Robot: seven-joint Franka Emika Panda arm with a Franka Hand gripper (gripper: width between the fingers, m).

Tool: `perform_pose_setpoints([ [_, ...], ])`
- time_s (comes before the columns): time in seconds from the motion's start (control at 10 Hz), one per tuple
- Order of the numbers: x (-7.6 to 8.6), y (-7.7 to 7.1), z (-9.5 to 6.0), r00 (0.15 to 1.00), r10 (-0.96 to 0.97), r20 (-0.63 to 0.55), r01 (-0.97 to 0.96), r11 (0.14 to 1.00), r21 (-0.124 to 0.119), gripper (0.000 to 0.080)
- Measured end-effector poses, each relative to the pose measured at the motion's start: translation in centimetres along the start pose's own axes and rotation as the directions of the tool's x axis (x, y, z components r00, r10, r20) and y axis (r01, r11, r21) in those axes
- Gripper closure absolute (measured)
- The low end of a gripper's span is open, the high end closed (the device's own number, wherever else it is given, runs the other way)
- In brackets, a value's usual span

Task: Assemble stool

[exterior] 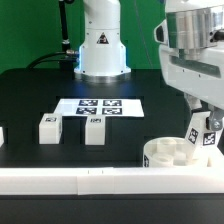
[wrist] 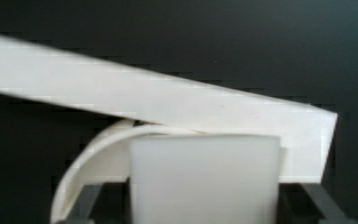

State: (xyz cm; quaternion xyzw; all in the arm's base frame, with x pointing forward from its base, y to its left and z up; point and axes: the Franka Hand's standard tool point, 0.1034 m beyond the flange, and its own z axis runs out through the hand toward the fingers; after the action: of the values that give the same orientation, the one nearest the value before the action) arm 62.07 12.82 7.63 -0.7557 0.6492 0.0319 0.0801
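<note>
Claw [exterior: 203, 126] about half open, clamping one leg [exterior: 208, 140]; seat [exterior: 163, 153] just below. Probable step: leg insertion. Next: align leg, lower into seat.

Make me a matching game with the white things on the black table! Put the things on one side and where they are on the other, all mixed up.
Things:
1. marker board
2. seat
3. held leg
4. loose legs

Places:
A. clamped in the gripper, over the seat's edge
B. right beside the long white bar, at the exterior view's right
C. standing free between the marker board and the long white bar
D. lying flat in the middle of the table

Pairs: 1-D, 2-B, 3-A, 4-C
</note>
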Motion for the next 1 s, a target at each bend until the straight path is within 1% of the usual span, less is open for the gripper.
perform_pose_setpoints([
  [0.2,0.00,-0.06,-0.01,0.980,0.200,0.015,-0.200,0.980,0.003,0.0462],
  [0.3,0.01,-0.11,-0.04,0.960,0.278,0.022,-0.278,0.960,0.002,0.0462],
  [0.4,0.01,-0.15,-0.07,0.948,0.318,0.027,-0.318,0.948,0.002,0.0462],
  [0.7,-0.09,-0.27,-0.11,0.844,0.534,0.041,-0.535,0.845,-0.003,0.0462],
  [0.9,-0.15,-0.24,-0.07,0.852,0.521,0.041,-0.522,0.853,-0.003,0.0462],
  [1.0,-0.13,-0.25,-0.15,0.859,0.510,0.042,-0.511,0.860,-0.002,0.0285],
])
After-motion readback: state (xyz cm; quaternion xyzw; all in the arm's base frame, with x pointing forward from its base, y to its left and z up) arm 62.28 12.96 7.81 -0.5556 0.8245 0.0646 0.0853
